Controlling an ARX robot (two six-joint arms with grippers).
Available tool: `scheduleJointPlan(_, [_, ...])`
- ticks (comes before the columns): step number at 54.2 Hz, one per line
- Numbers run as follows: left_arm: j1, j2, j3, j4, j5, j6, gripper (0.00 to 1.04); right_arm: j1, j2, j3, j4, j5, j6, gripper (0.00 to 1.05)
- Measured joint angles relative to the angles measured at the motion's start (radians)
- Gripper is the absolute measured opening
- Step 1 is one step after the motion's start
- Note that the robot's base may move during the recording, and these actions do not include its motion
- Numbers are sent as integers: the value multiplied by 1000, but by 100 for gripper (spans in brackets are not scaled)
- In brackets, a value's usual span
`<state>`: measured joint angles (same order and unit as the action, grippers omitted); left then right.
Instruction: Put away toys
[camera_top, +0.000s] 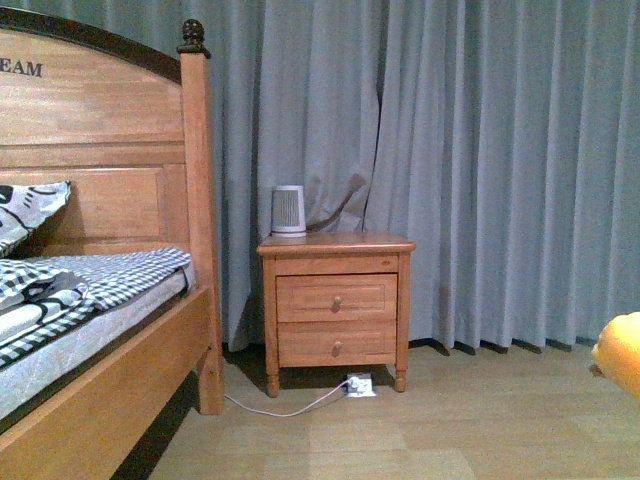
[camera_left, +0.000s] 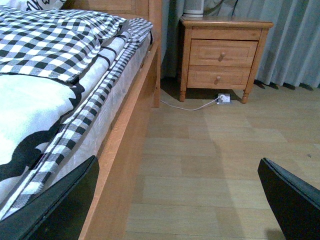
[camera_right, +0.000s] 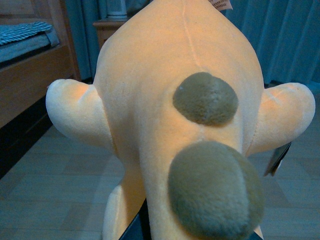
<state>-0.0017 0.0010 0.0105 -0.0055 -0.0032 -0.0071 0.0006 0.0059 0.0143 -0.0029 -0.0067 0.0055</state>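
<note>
Orange-yellow plush animal (camera_right: 190, 100), soft and rounded with two grey-brown patches, fills almost the whole right wrist view. In the front view we see only its edge at the far right, up off the pale wood floor (camera_top: 450, 430). Of the right tool (camera_right: 141, 226) we see just a dark sliver under the toy. Since the toy hangs clear of the floor, we judge that the tool is clamped on it, though the contact itself is hidden. The left tool (camera_left: 175, 200) has its black fingers spread wide with nothing between them, low beside the wooden bed frame (camera_left: 132, 150).

Our first worry is the grip. Plush squashes and slides, and we cannot see how much of it is pinched, so a quick swing could drop it. The toy also blocks the right wrist camera, so we would have to place it nearly blind. No bin or box is in view, so the target is unclear. If we head for the wooden two-drawer nightstand (camera_top: 336, 300), the small white appliance (camera_top: 288, 210) on top could be knocked over. The white cable (camera_top: 285, 405) on the floor could also snag. The left arm, being so near the bed, may scrape the frame if it moves carelessly.
</note>
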Motion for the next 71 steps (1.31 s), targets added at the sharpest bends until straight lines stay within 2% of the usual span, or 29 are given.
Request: scheduleJointPlan(71, [1,-1,0,0,3,0,98,0,0,0,0,7,0,7])
